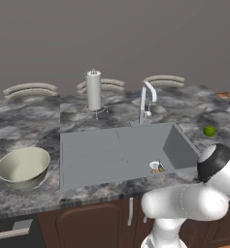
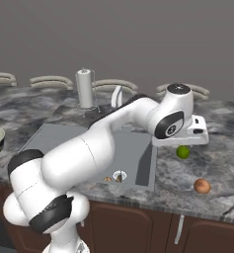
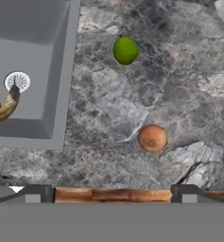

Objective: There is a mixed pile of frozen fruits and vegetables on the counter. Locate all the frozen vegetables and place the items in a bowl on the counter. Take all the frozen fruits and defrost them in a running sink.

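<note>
My gripper (image 3: 112,194) is open, its fingertips wide apart with nothing between them, and it hovers over the counter (image 3: 108,113) right of the sink (image 3: 33,61). Below it lie a green lime (image 3: 126,50) (image 2: 183,152) (image 1: 209,130) and a reddish-brown onion, apart from each other. In the right base view the gripper (image 2: 187,142) hangs just above the green ball. A banana and a round brown lump (image 3: 0,108) (image 1: 157,169) lie in the basin beside the drain (image 3: 17,81). The cream-green bowl (image 1: 23,167) stands far left of the sink.
A curved chrome tap (image 1: 146,101) stands behind the sink (image 1: 111,150). A paper-towel holder (image 1: 93,91) is behind the ribbed drainboard. Curved beige chair backs line the back wall. The counter's front edge (image 3: 113,194) runs close below the reddish-brown lump.
</note>
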